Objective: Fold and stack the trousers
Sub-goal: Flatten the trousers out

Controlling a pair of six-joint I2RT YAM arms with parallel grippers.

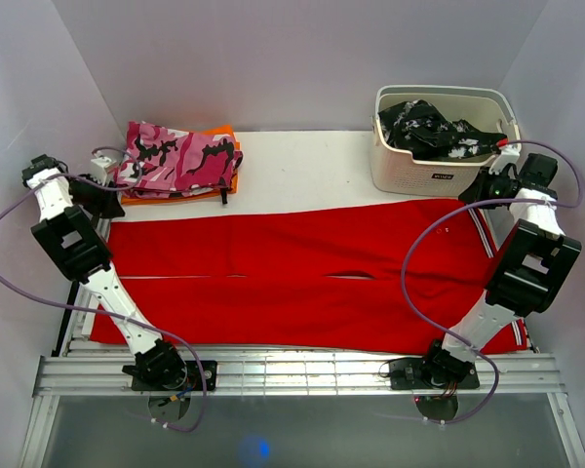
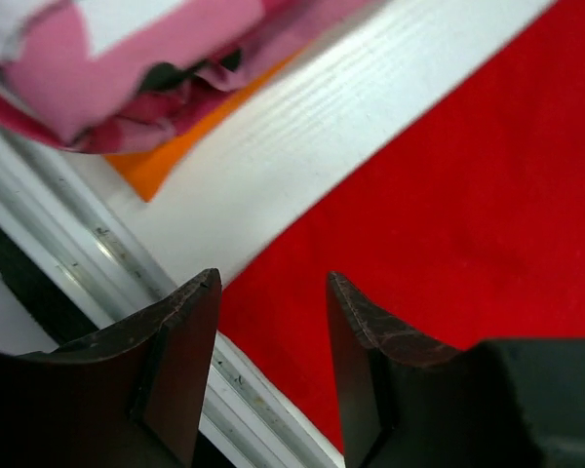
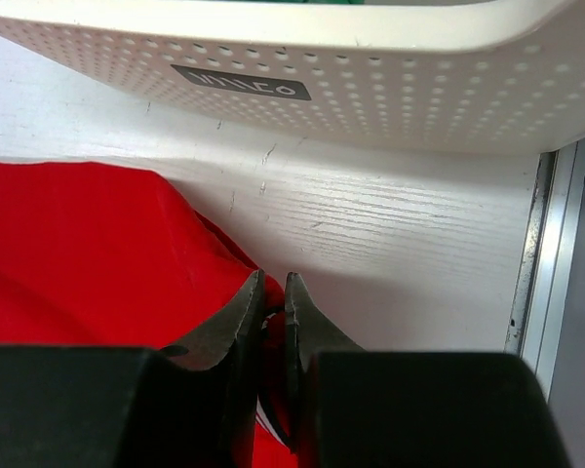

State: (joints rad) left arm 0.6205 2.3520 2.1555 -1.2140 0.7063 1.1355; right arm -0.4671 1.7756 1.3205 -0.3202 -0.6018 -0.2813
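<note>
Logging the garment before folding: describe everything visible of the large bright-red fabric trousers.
The large bright-red fabric trousers lie spread flat on the white wooden table. Their legs lie side by side and run left to right, with a thin slit between them. The cloth looks plain and smooth, with thin white stripes at the right end. The right gripper looks shut on the far right edge. The open left gripper hangs over the far left corner.

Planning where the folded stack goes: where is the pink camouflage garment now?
In the top view, the pink camouflage garment lies at the table's far-left corner on an orange cloth, just beyond the red trousers.
</note>
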